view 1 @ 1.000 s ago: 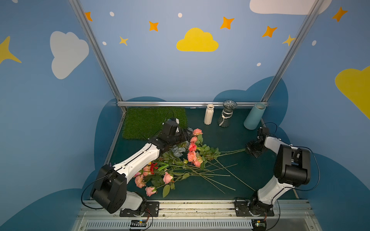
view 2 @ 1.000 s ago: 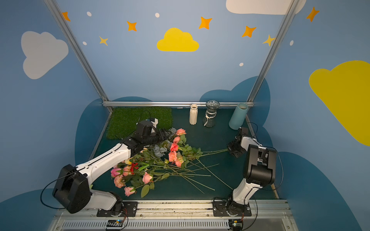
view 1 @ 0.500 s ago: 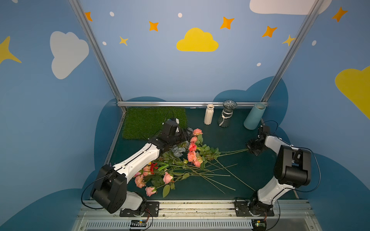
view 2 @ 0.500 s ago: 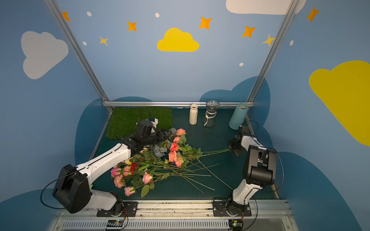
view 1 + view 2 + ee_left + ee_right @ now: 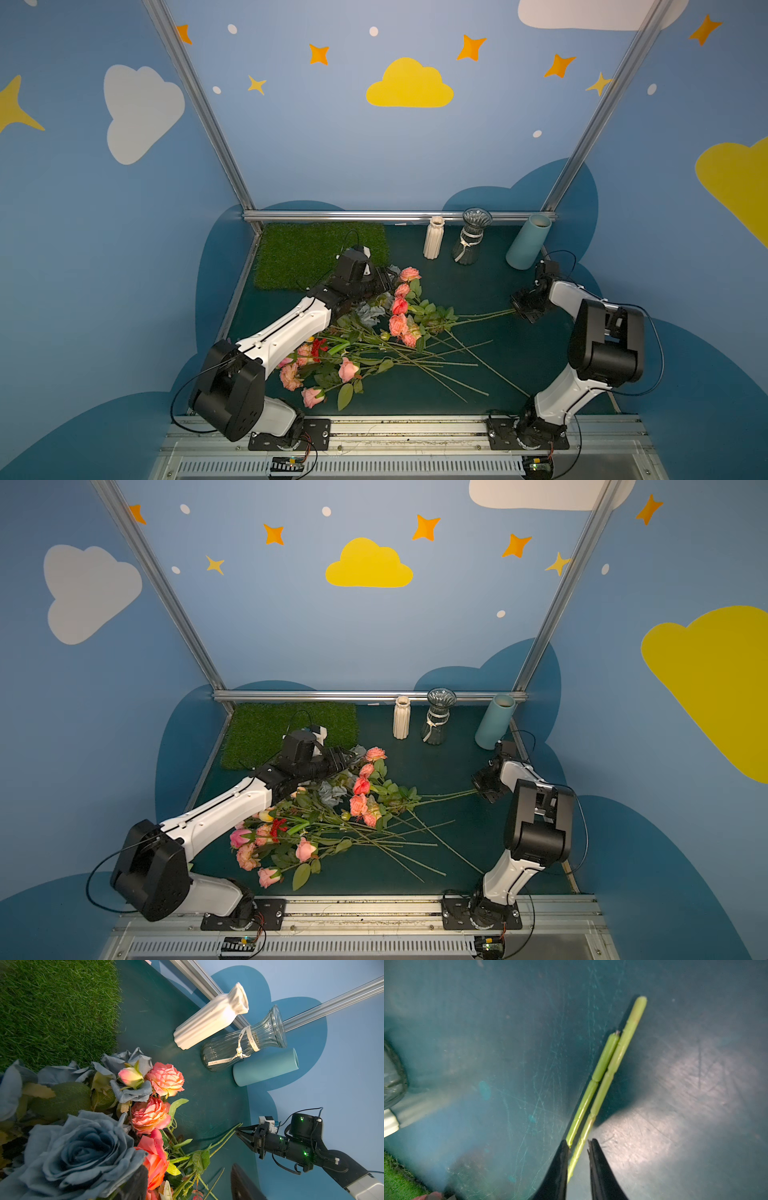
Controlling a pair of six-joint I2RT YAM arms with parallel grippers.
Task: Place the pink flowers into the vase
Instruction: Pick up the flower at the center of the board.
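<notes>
1. Stem ends (image 5: pixel 612 1059) of the pink flowers (image 5: pixel 399 324) lie between our right tool's (image 5: pixel 578 1144) barely parted tips; whether it pinches, we cannot tell.
2. Our left tool (image 5: pixel 185 1167) hangs spread over their heads, probably to steady them.

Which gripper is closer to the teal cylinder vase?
Right. The right gripper is near the teal vase, at the stem tips; the left gripper is farther off, among the blooms.
</notes>
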